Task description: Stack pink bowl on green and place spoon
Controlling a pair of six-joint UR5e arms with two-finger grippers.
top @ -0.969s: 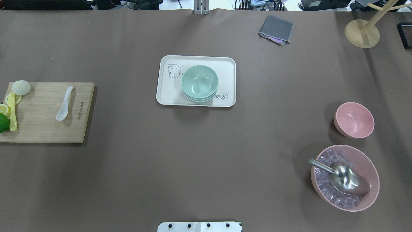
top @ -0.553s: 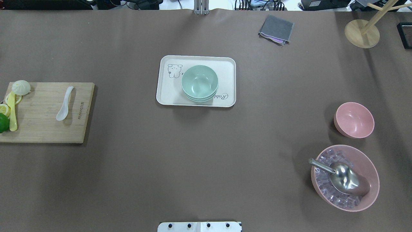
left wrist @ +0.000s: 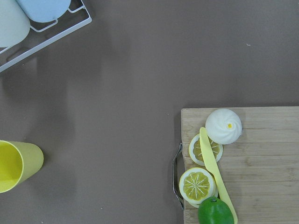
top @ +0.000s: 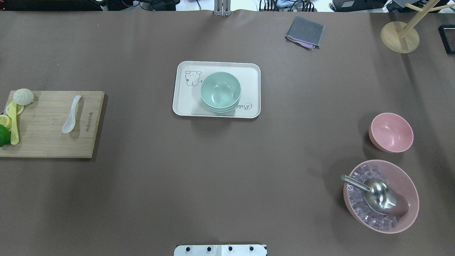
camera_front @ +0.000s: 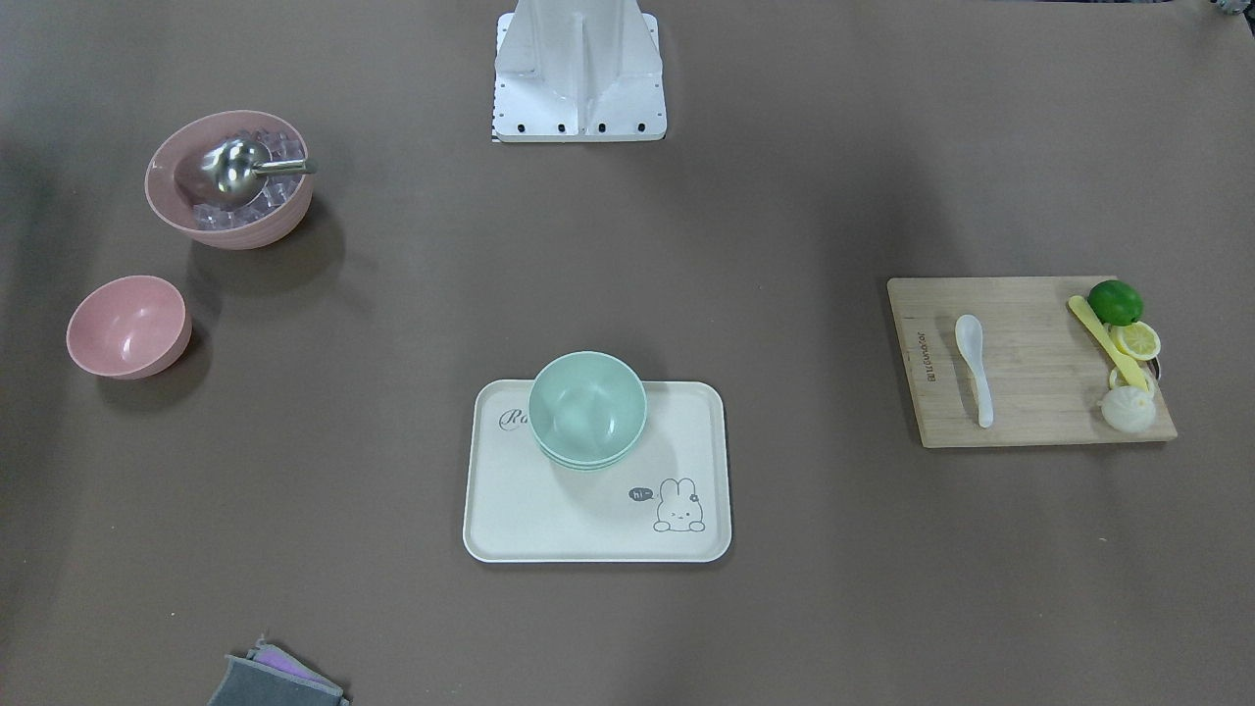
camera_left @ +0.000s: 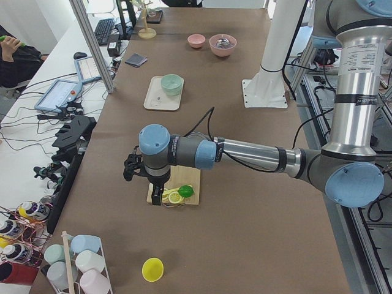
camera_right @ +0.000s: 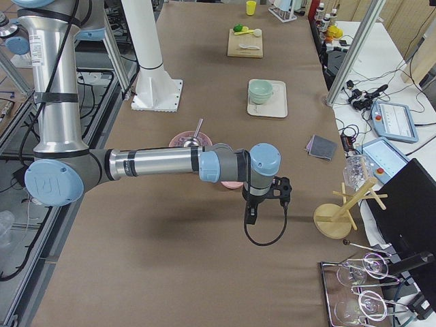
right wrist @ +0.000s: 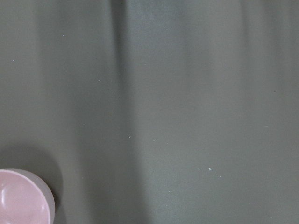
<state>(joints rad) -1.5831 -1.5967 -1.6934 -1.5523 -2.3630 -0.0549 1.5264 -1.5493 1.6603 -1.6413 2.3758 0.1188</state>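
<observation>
The small pink bowl [top: 391, 132] stands empty on the table at the right; it also shows in the front view [camera_front: 127, 326] and at the corner of the right wrist view [right wrist: 21, 198]. The stacked green bowls [top: 220, 91] sit on a cream tray [top: 185, 103] at mid-table. A white spoon [top: 71, 114] lies on a wooden cutting board [top: 46, 142] at the left. My left gripper [camera_left: 130, 167] hovers beyond the board's outer end. My right gripper [camera_right: 278, 189] hovers beyond the pink bowl. I cannot tell whether either is open or shut.
A large pink bowl [top: 408, 177] with ice cubes and a metal scoop [top: 380, 197] sits nearer than the small one. A bun [top: 23, 96], lemon slices, a lime and a yellow knife lie on the board. A grey cloth [top: 305, 32] and wooden stand [top: 400, 37] are at the far right.
</observation>
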